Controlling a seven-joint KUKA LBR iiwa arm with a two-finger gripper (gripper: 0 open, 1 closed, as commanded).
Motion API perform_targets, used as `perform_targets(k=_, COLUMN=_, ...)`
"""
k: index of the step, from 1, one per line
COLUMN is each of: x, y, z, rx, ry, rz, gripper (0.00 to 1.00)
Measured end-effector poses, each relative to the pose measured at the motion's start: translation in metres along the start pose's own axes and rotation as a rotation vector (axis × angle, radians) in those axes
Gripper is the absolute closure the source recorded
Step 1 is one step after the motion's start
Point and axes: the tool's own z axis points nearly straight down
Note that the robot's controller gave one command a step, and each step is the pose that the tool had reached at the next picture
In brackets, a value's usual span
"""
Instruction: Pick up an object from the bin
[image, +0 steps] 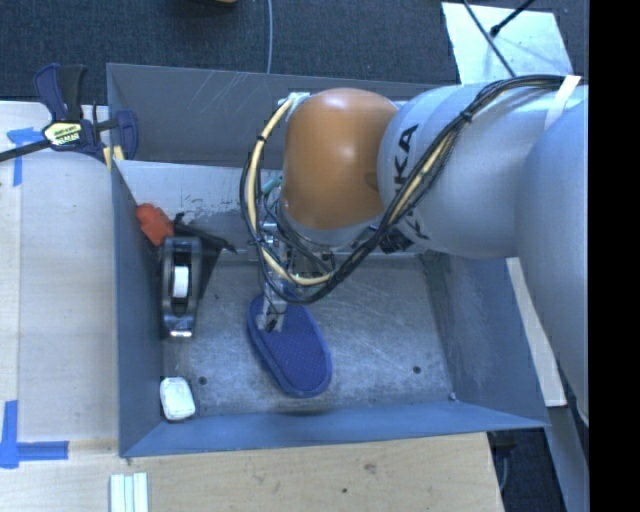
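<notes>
The pincer (272, 320) is down at the far end of a blue oval pad (300, 365) lying flat in the middle of the bin (440, 330). I cannot tell whether the pincer is wide or narrow. The pad looks unlifted, so gripping and raising it are likely still to do.

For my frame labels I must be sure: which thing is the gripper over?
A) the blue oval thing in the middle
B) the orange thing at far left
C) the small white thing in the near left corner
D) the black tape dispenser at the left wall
A: the gripper stands over the upper end of the blue oval thing, which lies in the middle of the bin floor.
</notes>
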Motion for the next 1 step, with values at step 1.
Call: perform_targets(k=1, x=-0.0382, y=-0.0575, z=0.0995, rx=0.002, ry=-0.007, rz=-1.222, gripper=0.0)
